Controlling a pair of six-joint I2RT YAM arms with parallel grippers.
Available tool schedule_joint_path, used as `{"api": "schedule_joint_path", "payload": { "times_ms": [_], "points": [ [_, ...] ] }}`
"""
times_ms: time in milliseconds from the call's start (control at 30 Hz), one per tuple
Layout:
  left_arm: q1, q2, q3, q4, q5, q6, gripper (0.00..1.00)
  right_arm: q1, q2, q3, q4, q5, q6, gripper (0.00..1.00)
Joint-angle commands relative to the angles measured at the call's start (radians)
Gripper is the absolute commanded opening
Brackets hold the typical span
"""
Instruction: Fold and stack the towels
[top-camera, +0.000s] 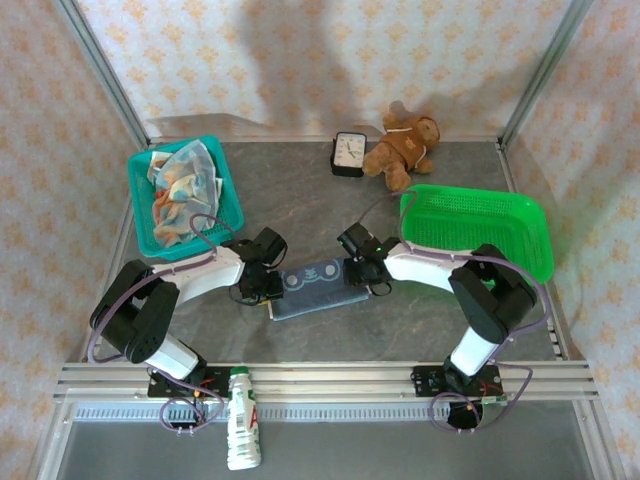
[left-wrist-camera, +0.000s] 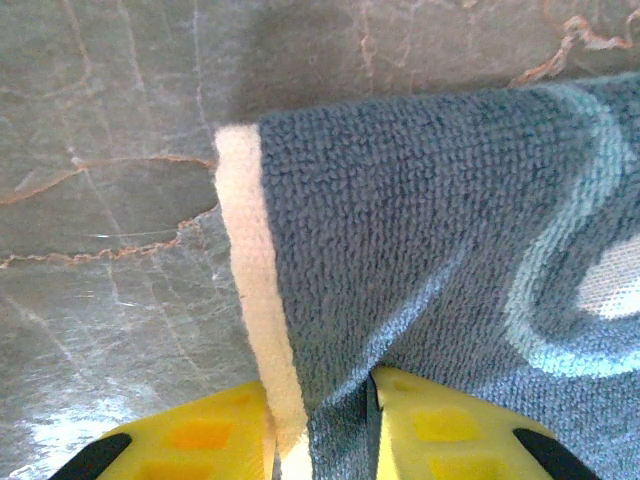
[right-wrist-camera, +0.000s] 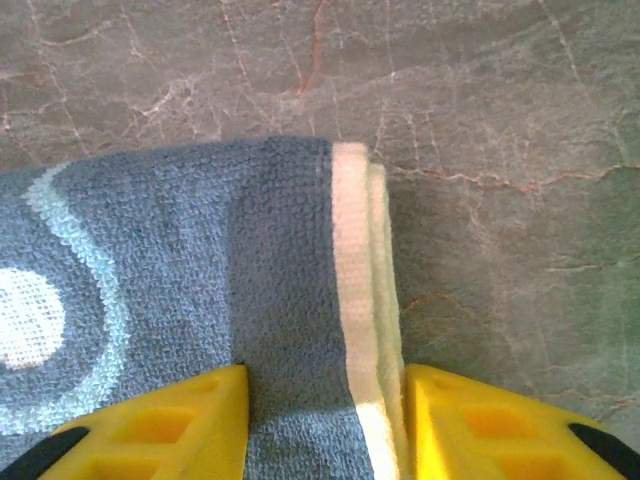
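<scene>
- The blue-grey towel (top-camera: 318, 285) lay flat as a narrow strip at the middle of the table (top-camera: 420, 335), between the two arms. In the right wrist view, the towel (right-wrist-camera: 200, 260) showed its cream hem (right-wrist-camera: 355, 300) in two layers, so it looked folded over at least once.
- The left gripper (top-camera: 265, 285) was at the strip's left end. In its wrist view the gripper (left-wrist-camera: 320, 400) had its yellow fingers (left-wrist-camera: 200, 430) closed on the hemmed edge of the towel (left-wrist-camera: 450, 230), with the cloth creased up into the gap.
- The right gripper (top-camera: 362, 272) was at the strip's right end. Its wrist view showed the gripper (right-wrist-camera: 325, 400) with its fingers (right-wrist-camera: 160, 420) on either side of the doubled edge. I could not tell whether they pinched it or only straddled it.
- Crumpled towels (top-camera: 180, 190), an orange-dotted one among them, sat in the teal basket (top-camera: 140, 205) at the far left, not yet folded.
- The green basket (top-camera: 520, 235) stood at the far right, and the teddy bear (top-camera: 405, 145) and alarm clock (top-camera: 348, 153) at the back. A bottle (top-camera: 240, 430) lay at the near edge.
- As I judged it, the task was early. One towel was partway through folding, and the rest and all the stacking were yet to do.
</scene>
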Motion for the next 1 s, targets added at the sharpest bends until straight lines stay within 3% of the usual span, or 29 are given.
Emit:
{"api": "schedule_joint_path", "payload": {
  "times_ms": [0, 200, 300, 633, 733, 900, 967],
  "points": [
    [0.002, 0.044, -0.033, 0.063, -0.018, -0.007, 0.28, 0.047, 0.058, -0.044, 0.030, -0.034, 0.043, 0.36],
    [0.002, 0.032, -0.046, 0.070, -0.014, -0.008, 0.28, 0.062, 0.035, -0.050, 0.029, -0.017, 0.085, 0.16],
    [0.003, 0.022, -0.041, 0.062, -0.015, -0.005, 0.28, 0.062, 0.014, -0.037, 0.004, 0.002, 0.085, 0.00],
    [0.022, -0.097, 0.010, 0.011, -0.082, -0.005, 0.30, 0.058, -0.064, 0.127, -0.215, 0.180, 0.052, 0.00],
    [0.039, -0.143, 0.035, -0.004, -0.099, -0.007, 0.47, 0.046, -0.065, 0.204, -0.299, 0.226, 0.058, 0.00],
    [0.054, -0.191, 0.082, -0.019, -0.124, 0.002, 0.92, 0.011, -0.051, 0.348, -0.434, 0.262, 0.053, 0.00],
    [0.057, -0.195, 0.096, -0.023, -0.124, 0.005, 0.96, -0.011, -0.041, 0.404, -0.482, 0.273, 0.049, 0.00]
  ]
}}
